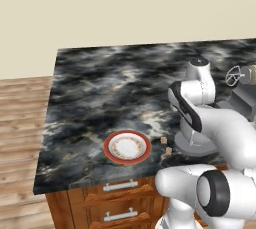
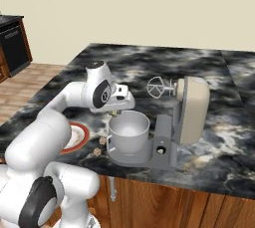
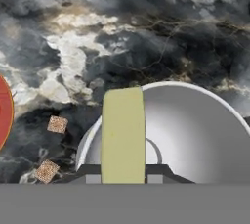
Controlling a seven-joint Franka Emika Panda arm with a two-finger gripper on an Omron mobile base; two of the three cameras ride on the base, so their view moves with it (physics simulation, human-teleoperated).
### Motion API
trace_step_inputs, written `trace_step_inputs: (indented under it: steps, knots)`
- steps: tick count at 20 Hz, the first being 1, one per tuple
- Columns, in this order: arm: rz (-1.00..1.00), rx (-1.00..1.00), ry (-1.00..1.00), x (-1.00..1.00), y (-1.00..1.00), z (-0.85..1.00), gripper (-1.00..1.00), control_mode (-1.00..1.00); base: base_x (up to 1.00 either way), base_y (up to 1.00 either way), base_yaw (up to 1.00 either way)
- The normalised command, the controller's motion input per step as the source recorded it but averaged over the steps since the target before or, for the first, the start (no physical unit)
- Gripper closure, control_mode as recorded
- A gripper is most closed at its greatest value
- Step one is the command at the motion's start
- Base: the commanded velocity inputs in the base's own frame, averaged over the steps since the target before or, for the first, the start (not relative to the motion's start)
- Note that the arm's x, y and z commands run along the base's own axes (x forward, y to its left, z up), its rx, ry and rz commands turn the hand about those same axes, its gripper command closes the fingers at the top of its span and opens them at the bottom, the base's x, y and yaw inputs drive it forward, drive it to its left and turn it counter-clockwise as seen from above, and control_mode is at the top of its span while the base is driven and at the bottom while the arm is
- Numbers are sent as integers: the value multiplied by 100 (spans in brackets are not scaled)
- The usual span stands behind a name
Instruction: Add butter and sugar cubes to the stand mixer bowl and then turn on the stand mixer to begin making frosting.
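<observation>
The white arm bends forward over the marble counter (image 1: 95,88), its wrist turned down so that the gripper (image 2: 115,113) hangs just above the near rim of the stand mixer bowl (image 2: 128,132). In the hand view the two dark fingertips (image 3: 89,171) are closed on the butter (image 3: 123,135), a pale yellow-green stick that stands lengthwise between them and reaches up across the bowl's rim. The stick is flat-sided and even in colour, its far end squared off. Beneath it the bowl opens wide, shiny silver-grey inside, with a faint ring at the bottom. The bowl sits on the round grey base of the stand mixer (image 2: 179,122), whose beige head is tilted back with the flat beater (image 2: 156,87) lifted clear, well above the bowl. Two sugar cubes (image 3: 57,124), tan and speckled, lie on the counter just beside the bowl on its left side, near each other but apart, between the bowl and the red-rimmed plate (image 1: 127,147). The plate rests near the counter's front edge, above the wooden drawers (image 1: 120,198).
</observation>
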Motion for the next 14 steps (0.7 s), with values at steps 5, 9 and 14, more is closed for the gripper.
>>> trace_step_inputs:
  steps: [5,9,14]
  knots:
    - [-13,2,9,-3,-55,-4,100,-100,0,0,0]
    - [-5,0,6,2,-25,-15,100,-100,0,0,0]
    - [-5,0,15,5,-26,-16,100,-100,0,0,0]
